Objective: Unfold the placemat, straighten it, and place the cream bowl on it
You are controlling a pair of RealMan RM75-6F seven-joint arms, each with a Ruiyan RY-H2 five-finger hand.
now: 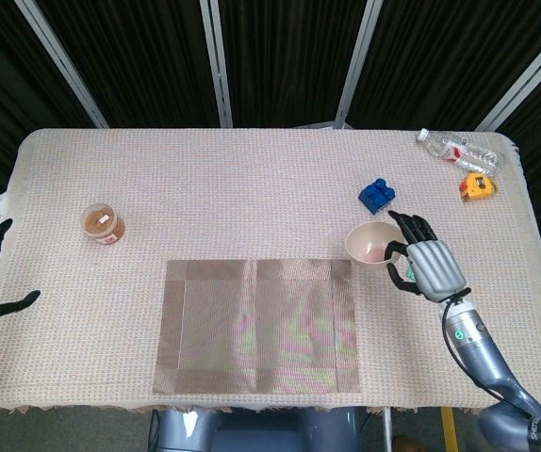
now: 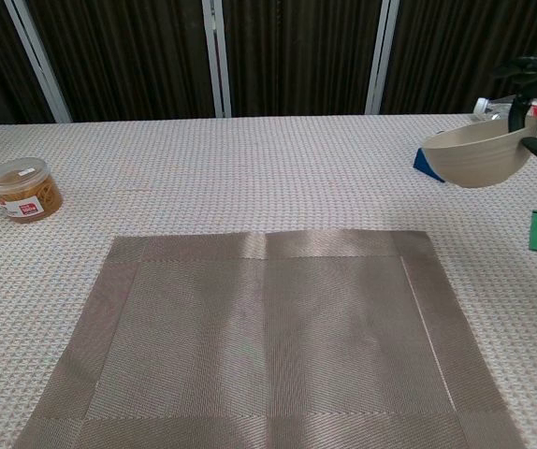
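Spice jar (image 1: pixel 104 224), blue block (image 1: pixel 377 196), plastic bottle (image 1: pixel 461 150), yellow tape measure (image 1: pixel 478 186)

Cloth-covered table (image 1: pixel 252 188): placemat (image 1: pixel 259 325), jar (image 1: pixel 103 224), blue block (image 1: pixel 376 196), bottle (image 1: pixel 459 149), tape measure (image 1: pixel 478 186).

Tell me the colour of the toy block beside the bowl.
The toy block is blue, clearest in the head view, just behind the cream bowl.

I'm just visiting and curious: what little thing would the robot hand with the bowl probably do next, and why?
Probably carry the bowl sideways over the placemat. The mat already lies flat and unfolded, and the right robot hand grips the bowl's rim, apparently lifted, just off the mat's far right corner.
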